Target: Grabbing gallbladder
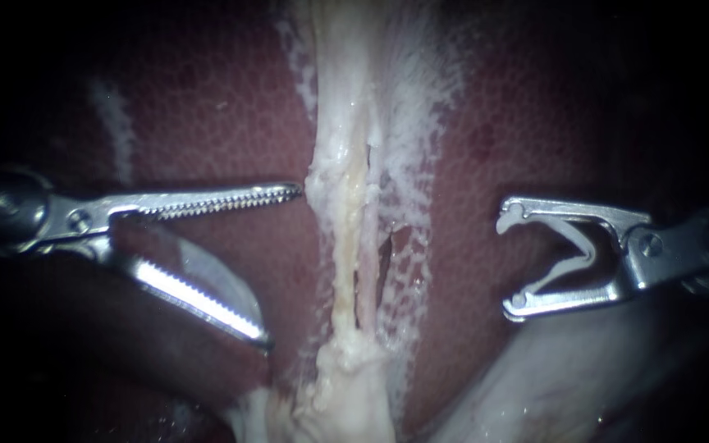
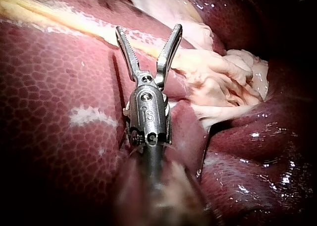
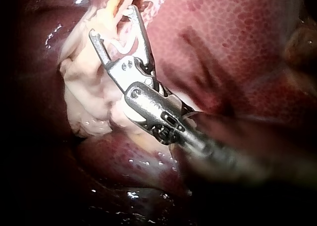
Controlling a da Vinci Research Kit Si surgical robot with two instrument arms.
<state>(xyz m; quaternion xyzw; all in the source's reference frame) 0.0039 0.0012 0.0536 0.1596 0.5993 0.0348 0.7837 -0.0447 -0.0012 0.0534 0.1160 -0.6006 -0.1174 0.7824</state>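
A pale, stringy band of tissue [image 1: 346, 246] runs down the middle of the dark red liver [image 1: 223, 123] and ends in a whitish lump [image 1: 346, 394]. My left instrument [image 1: 281, 264] stands open, its serrated jaws spread wide just left of the band; the upper jaw's tip reaches the band's edge and nothing is gripped. My right instrument [image 1: 505, 262] waits right of the band and apart from it, its jaws holding a white clip [image 1: 572, 250] between them. The left wrist view shows the left instrument [image 2: 148, 30] open over the pale strip [image 2: 218, 77]. The right instrument [image 3: 111, 22] and its clip [image 3: 121, 45] hover by the lump [image 3: 89, 97].
A smooth pale bulge [image 1: 535, 385] lies under the right instrument at the lower right. White frayed film [image 1: 412, 123] spreads over the liver beside the band. A faint white streak [image 1: 116, 123] marks the liver at the upper left.
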